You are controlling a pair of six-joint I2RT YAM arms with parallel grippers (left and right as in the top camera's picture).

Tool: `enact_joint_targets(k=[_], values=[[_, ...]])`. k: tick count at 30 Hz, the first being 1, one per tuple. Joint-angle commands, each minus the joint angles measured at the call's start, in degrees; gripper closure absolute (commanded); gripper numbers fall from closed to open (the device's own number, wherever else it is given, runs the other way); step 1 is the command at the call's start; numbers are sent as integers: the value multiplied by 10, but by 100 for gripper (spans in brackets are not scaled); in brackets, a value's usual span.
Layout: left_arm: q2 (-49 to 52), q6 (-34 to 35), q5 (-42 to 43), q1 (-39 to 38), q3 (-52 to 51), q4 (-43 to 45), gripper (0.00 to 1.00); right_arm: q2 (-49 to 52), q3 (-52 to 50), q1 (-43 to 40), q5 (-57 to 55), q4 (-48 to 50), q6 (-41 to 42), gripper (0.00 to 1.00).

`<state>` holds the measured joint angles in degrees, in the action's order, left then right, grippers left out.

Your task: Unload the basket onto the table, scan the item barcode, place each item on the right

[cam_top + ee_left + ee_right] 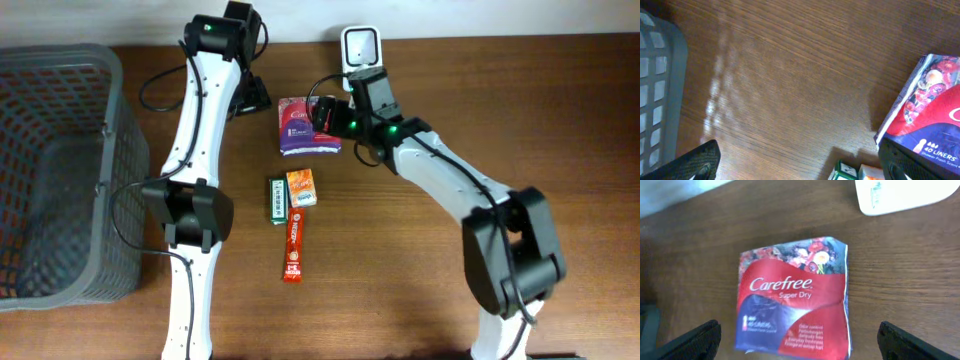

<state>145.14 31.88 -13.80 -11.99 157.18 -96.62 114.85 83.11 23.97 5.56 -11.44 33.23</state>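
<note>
My right gripper [802, 340] hangs with jaws spread wide over the Carefree pack [795, 297], which lies flat between them, ungripped. My left gripper [802, 162] gapes too, empty, the pack beside one finger. The scanner [900, 195] stands beyond my right jaws; the scanning is not yet done, I judge.

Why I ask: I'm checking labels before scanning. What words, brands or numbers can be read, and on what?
"Carefree": red band of the liner pack, right wrist view.
"Super Dry": just under that brand name.
"40 LINERS": same pack's blue corner, left wrist view.
Finer print on the pack: too blurred.
Green box, orange box, red sachet: print too small to read.
White scanner: mark too blurred.
</note>
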Motion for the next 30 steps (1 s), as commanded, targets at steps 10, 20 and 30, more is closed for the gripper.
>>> enact_joint_targets(k=[10,20,30], values=[[-16,-5,7,-3,-6,-1,1,93,5,12,-9,38,37,51],[-16,-5,7,-3,-6,6,1,34,5,-33,53,26,37,96],[-16,-5,7,-3,-6,16,1,-17,6,-113,31,191,98,96]])
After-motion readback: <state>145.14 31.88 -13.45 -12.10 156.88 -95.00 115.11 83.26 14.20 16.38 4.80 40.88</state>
